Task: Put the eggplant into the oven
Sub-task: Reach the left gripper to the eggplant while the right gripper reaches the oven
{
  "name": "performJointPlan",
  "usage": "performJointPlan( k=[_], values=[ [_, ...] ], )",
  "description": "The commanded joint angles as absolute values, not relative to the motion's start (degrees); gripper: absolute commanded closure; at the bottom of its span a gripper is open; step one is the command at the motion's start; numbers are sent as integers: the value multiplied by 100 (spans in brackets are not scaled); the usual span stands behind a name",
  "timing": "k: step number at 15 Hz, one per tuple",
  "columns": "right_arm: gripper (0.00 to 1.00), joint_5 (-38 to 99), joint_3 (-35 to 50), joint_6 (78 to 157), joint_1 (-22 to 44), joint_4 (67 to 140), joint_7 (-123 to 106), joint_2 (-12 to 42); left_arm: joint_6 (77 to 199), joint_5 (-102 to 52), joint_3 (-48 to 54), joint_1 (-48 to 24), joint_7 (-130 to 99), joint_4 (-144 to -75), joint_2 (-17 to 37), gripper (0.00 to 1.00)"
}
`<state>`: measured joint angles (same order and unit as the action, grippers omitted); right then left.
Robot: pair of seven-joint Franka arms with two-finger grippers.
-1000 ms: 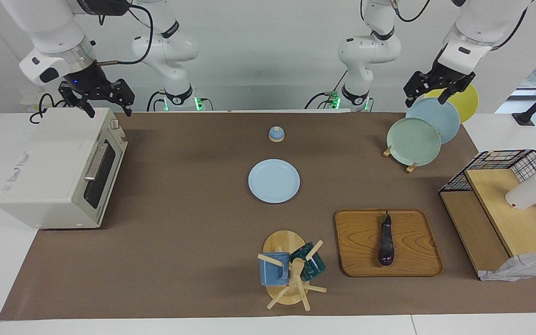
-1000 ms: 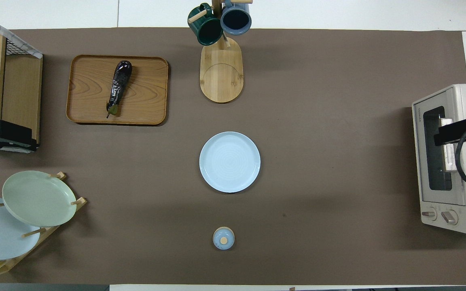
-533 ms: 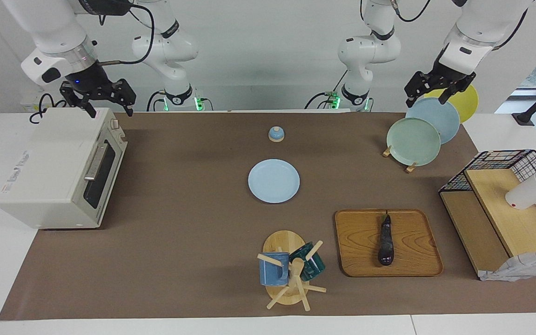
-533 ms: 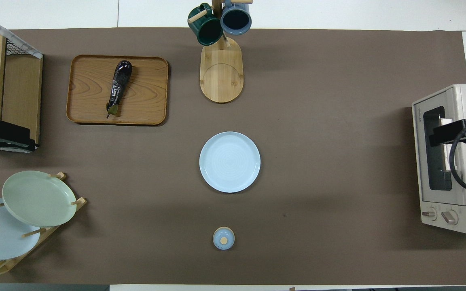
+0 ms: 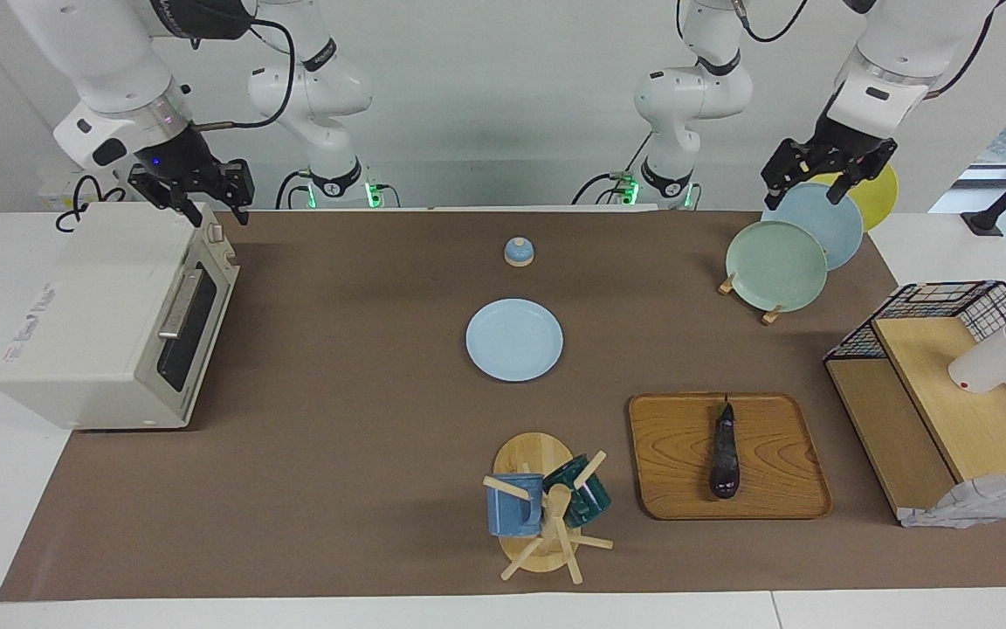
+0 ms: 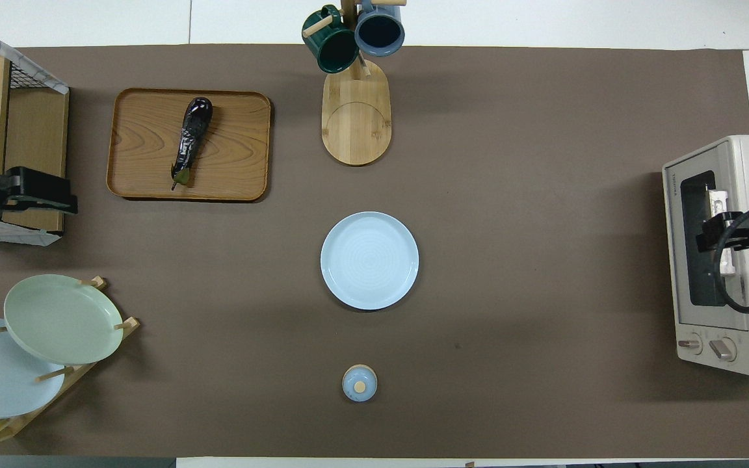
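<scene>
Eggplant [image 5: 724, 455] lying on wooden tray [image 5: 774, 489], oven [image 5: 110, 323] door closed, right gripper [image 5: 202, 205] over oven w/ fingers spread, empty, left gripper [image 5: 824, 179] near plate rack [image 5: 769, 313], fingers apart, empty

Eggplant [image 5: 724, 458]: glossy dark purple, near black, greenish stem end. Tray [image 5: 782, 489] under it: warm brown wood grain. Oven [image 5: 101, 323]: cream-white, dark glass door, metal handle, red-and-white sticker by the knobs. Table [image 5: 337, 437]: white, brown mat on top. Centre plate [image 5: 513, 339]: pale blue. Small lid [image 5: 519, 252]: blue with tan knob. Racked plates: sage green [image 5: 775, 265], light blue [image 5: 826, 218], yellow [image 5: 878, 188]. Mugs: blue [image 5: 512, 507], dark green [image 5: 586, 494], on a light wood stand [image 5: 531, 459]. Black wire basket [image 5: 931, 301] around a light wood shelf. Cup [image 5: 996, 358]: white. Both arms white, grippers black.
</scene>
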<state>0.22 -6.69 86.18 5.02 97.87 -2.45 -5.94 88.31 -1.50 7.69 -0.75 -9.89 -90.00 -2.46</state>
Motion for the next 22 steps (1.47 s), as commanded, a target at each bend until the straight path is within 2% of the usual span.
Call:
performJointPlan(
  k=[1, 8, 14, 18, 22],
  values=[
    [100, -52, -668, 9455, 509, 10642, -343, -993, 9481, -202, 747, -254, -1107, -9018, 314, 0],
    [100, -720, -677, 10176, 63, 11205, 43, -826, 10967, -18, 747, -334, -853, -8658, 1940, 0],
    [100, -738, -677, 10511, -351, 11232, 9, -431, 11733, 649, 738, -492, -405, -8298, 3092, 0],
    [100, -729, -677, 10897, -501, 11434, -123, -316, 11970, 677, 738, -501, -220, -8008, 3550, 0],
    [100, -721, -677, 10969, -519, 11505, -167, -290, 12277, 668, 738, -431, 0, -8024, 3630, 0]
  ],
)
